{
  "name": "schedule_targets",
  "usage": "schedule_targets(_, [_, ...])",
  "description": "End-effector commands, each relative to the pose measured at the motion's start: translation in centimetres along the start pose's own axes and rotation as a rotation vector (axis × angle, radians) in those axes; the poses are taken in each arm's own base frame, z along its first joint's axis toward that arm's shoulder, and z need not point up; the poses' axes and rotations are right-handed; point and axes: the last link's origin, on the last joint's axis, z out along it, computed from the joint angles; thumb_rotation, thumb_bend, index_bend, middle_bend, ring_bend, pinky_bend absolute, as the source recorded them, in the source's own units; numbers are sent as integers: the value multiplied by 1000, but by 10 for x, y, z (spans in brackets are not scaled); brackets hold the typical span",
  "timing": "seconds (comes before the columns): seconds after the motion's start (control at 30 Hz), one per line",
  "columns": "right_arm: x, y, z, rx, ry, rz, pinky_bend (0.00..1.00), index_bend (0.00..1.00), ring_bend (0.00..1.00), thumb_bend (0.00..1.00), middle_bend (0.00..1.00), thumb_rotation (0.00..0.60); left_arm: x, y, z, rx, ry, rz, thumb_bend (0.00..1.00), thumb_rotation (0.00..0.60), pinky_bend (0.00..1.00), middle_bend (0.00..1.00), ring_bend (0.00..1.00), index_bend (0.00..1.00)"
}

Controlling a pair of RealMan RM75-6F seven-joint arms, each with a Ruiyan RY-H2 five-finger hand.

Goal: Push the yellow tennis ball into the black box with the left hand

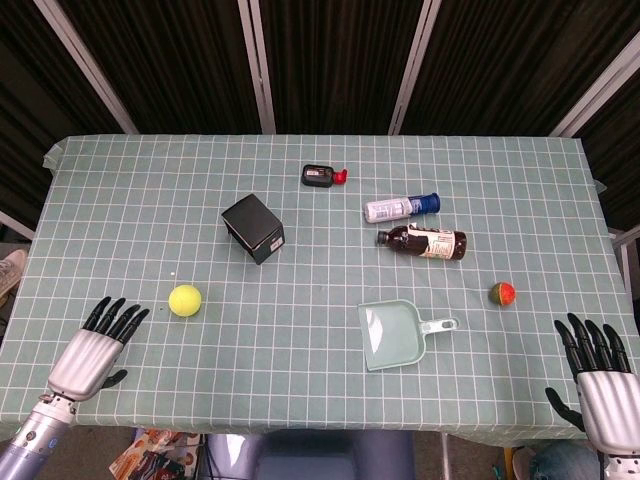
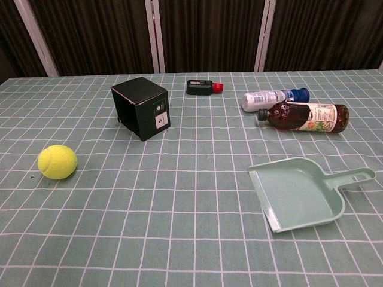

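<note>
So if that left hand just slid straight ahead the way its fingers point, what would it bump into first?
Probably the yellow tennis ball. The left hand hovers open over the table's near edge, fingers angled forward and inward, roughly toward the ball. The line may pass just beside it; beyond lies the black box.

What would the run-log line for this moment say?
stage: before contact | left hand: open, apart from yellow tennis ball | black box: beyond ball, untouched | right hand: open, idle
</note>
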Motion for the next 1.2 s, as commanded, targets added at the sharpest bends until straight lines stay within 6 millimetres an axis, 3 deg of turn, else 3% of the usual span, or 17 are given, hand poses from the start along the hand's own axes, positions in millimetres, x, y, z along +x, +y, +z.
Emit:
schedule_targets(0.03, [1,-1,-3,5,4,1,0,0,0,258,0,600,0,0,-2,-2,-4,-2,105,600,33,108,0,68])
schedule_targets(0.2, [1,-1,-5,8,2,3,0,0,0,258,0,600,-1,8,-8,-68,-22,-11,112,600,74,154,15,83])
schedule_targets(0.23, [1,0,-4,7,2,3,0,0,0,258,0,600,0,9,-8,-80,-14,-9,123,600,137,205,42,118])
schedule_targets(0.3, [1,0,-4,6,-1,1,0,0,0,258,0,600,0,9,-8,-91,-2,12,213,600,460,445,216,309])
schedule_targets(0.37, [2,0,-4,7,0,5,0,0,0,259,0,600,-1,9,-5,-101,-18,24,338,600,655,600,354,462])
schedule_targets(0.4, [2,0,-5,7,2,6,0,0,0,258,0,600,0,9,-2,-106,-20,33,410,600,694,640,392,516])
schedule_targets(0.5, [3,1,-5,7,2,10,0,0,0,258,0,600,2,8,9,-119,-28,58,569,600,726,682,428,586])
schedule_targets(0.7, [2,0,-4,13,-3,11,0,0,0,258,0,600,-4,7,40,-110,-106,92,709,600,743,707,449,611])
schedule_targets(1.0, [4,2,-4,6,5,16,0,0,0,258,0,600,-19,7,72,-103,-187,53,716,600,742,701,449,611])
schedule_targets(1.2, [4,1,-5,9,6,15,0,0,0,258,0,600,-24,14,77,-140,-184,36,702,600,742,701,449,611])
